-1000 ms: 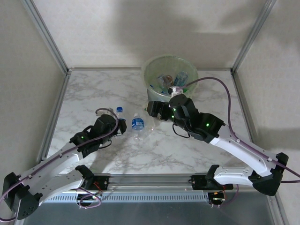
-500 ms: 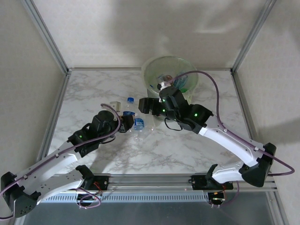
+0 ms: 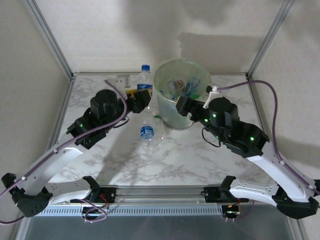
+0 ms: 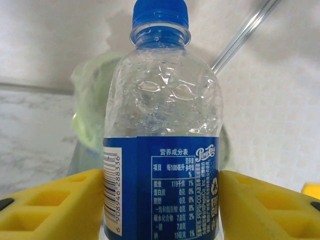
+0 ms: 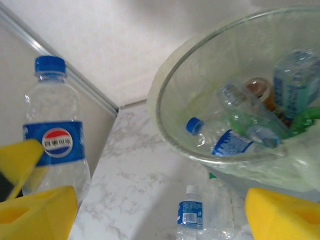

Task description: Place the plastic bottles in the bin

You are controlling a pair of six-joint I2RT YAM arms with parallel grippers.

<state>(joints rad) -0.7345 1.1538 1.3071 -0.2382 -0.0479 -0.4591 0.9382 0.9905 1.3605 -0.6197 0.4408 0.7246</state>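
Yellow-padded left gripper (image 3: 142,98) pinching clear blue-capped plastic bottle (image 4: 162,125) low on its label, round pale-green translucent bin (image 3: 173,118) just beyond fingertips, risking pivot and rim strike; right gripper (image 3: 181,106) spread wide, empty.

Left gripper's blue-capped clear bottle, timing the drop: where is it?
Top external view: bottle upright in the left gripper, left of the pale-green bin.
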